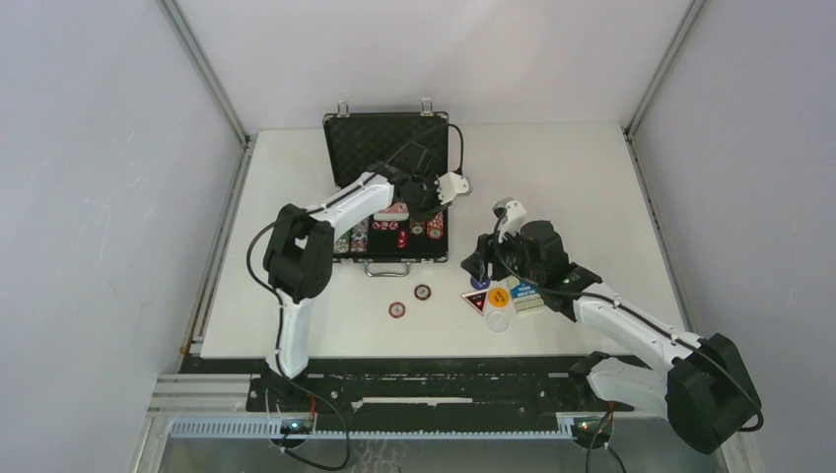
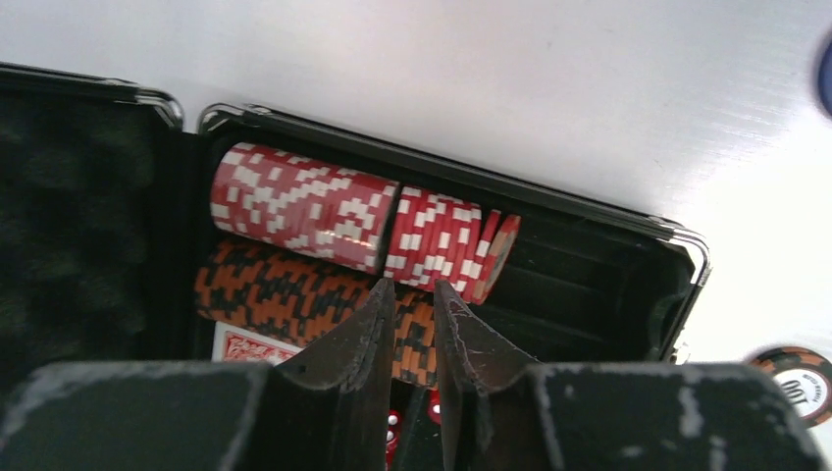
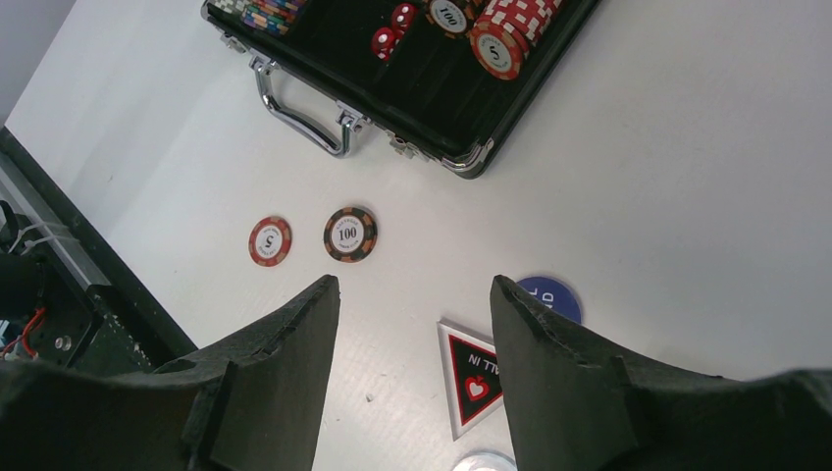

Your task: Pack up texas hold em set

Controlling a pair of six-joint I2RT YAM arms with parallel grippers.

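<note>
The black silver-edged case lies open at the table's middle, lid up, handle toward me. My left gripper hangs over its right part, jaws a narrow gap apart and empty. In the left wrist view it sits above an orange-black chip row, beside a red-white row, a red deck and red dice. My right gripper is open and empty over the table, above a triangular button and a blue button.
Two loose chips lie in front of the case, a red one and a dark one. An orange button, a white disc and a blue deck lie under the right arm. Walls enclose the table.
</note>
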